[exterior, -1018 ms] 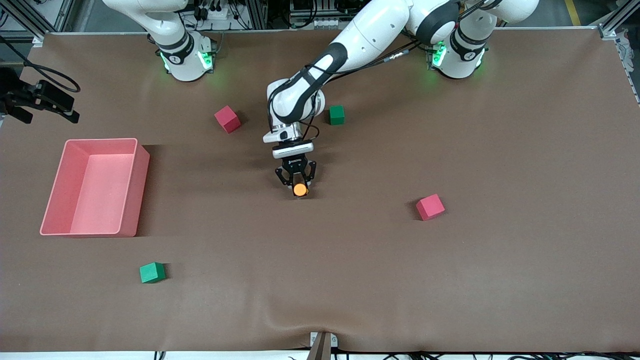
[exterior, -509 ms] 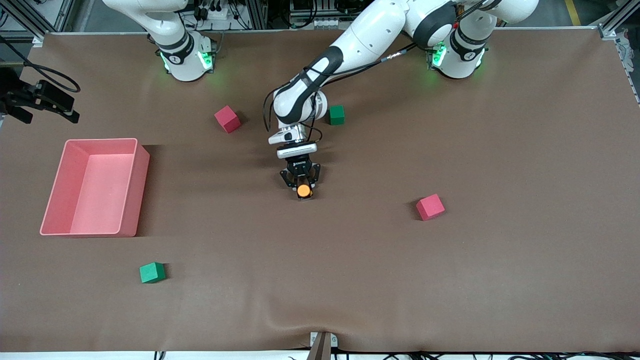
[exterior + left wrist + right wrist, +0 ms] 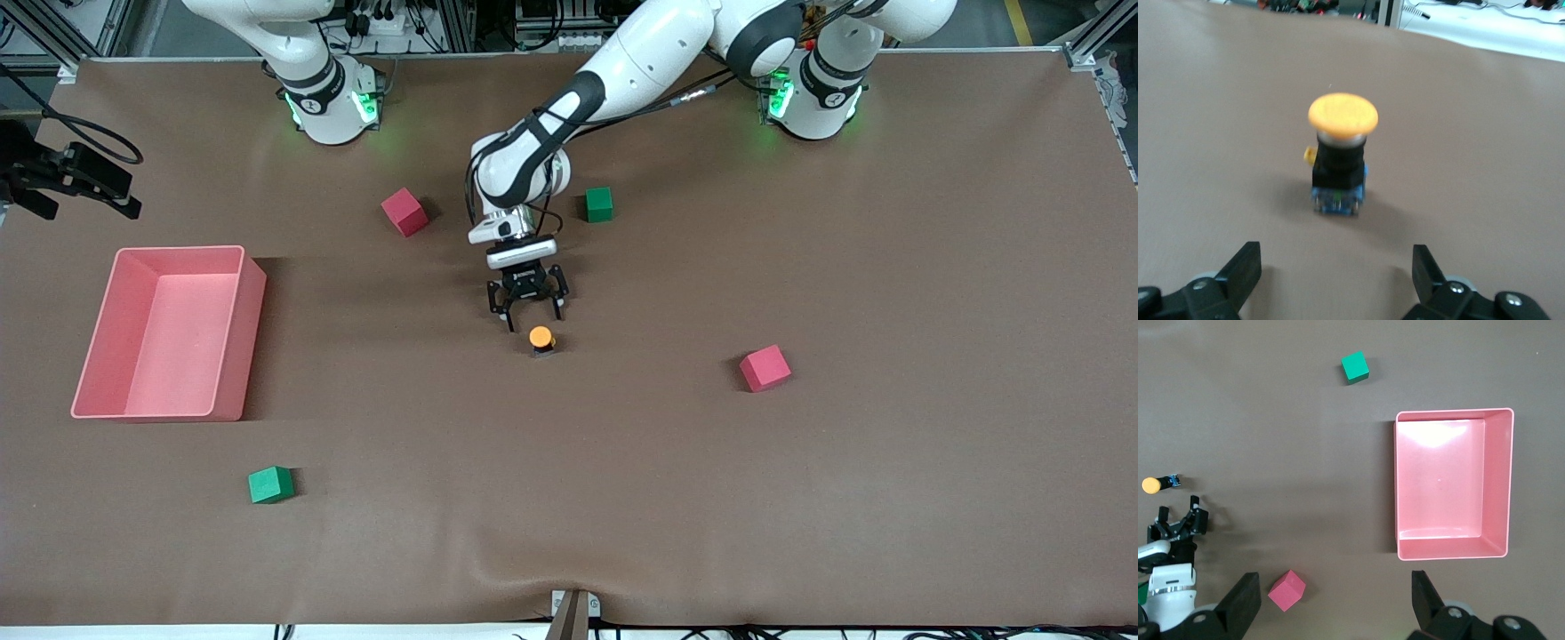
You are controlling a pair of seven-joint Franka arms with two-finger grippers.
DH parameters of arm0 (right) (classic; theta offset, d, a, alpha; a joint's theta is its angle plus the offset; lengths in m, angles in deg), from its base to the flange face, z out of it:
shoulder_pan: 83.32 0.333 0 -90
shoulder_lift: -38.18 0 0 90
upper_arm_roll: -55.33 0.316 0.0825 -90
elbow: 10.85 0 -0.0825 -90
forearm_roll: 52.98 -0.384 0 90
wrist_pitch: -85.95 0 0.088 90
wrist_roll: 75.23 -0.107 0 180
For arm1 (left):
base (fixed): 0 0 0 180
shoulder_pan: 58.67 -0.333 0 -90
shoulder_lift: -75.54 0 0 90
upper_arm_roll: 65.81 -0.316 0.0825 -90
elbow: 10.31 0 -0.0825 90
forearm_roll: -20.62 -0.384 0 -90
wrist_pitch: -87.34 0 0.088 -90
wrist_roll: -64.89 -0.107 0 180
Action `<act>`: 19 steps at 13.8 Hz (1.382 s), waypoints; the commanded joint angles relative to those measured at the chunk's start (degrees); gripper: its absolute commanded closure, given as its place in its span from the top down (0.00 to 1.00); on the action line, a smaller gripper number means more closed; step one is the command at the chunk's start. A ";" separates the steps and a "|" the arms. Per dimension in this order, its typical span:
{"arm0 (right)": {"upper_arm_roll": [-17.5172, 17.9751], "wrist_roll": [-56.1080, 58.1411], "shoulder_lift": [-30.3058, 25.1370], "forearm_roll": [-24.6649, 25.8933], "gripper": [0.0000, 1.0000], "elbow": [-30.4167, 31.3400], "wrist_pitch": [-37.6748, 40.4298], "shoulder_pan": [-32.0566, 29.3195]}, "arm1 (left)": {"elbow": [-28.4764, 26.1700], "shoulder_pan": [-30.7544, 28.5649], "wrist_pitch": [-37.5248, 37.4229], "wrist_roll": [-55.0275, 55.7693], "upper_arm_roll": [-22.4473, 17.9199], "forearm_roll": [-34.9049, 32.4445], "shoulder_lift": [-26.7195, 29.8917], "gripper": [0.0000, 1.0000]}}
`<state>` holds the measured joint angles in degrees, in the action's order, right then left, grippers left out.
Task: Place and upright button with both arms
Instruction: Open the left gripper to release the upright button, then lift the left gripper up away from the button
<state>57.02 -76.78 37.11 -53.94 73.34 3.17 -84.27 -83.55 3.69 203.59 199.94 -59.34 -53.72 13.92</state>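
Note:
The button (image 3: pixel 541 339) stands upright on the brown table near its middle, orange cap up, black body and bluish base below. In the left wrist view the button (image 3: pixel 1338 160) stands free just ahead of the fingertips. My left gripper (image 3: pixel 534 318) (image 3: pixel 1336 267) is open and empty, close to the button on the robots' side, not touching it. My right gripper (image 3: pixel 1335 593) is open and empty, waiting high over the table near the pink bin; it is at the left edge of the front view. The right wrist view shows the button (image 3: pixel 1158 483) and the left gripper (image 3: pixel 1178 520) far below.
A pink bin (image 3: pixel 253 329) sits at the right arm's end. Red cubes (image 3: pixel 404 212) (image 3: pixel 765 368) and green cubes (image 3: pixel 599 204) (image 3: pixel 270 484) lie scattered.
My left gripper opened, let go of the button and drew back toward the robots' bases. The button now stands free and upright on the table.

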 commanded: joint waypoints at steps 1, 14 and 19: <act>0.42 0.58 0.63 0.08 1.00 -1.40 0.87 -0.54 | 0.29 0.92 -1.20 -0.74 1.27 7.86 1.94 1.00; 0.42 0.67 0.63 0.08 1.00 -1.32 0.87 -0.63 | 0.38 -12.95 -11.30 -34.57 4.00 49.98 28.03 1.00; 0.42 0.75 0.63 0.61 1.00 -1.40 0.87 -0.54 | 0.73 -26.39 -11.31 -54.84 4.17 61.30 36.99 1.00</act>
<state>57.02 -76.77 37.21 -53.94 73.27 3.23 -84.27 -80.93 -18.43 192.86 152.84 -55.77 2.70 46.86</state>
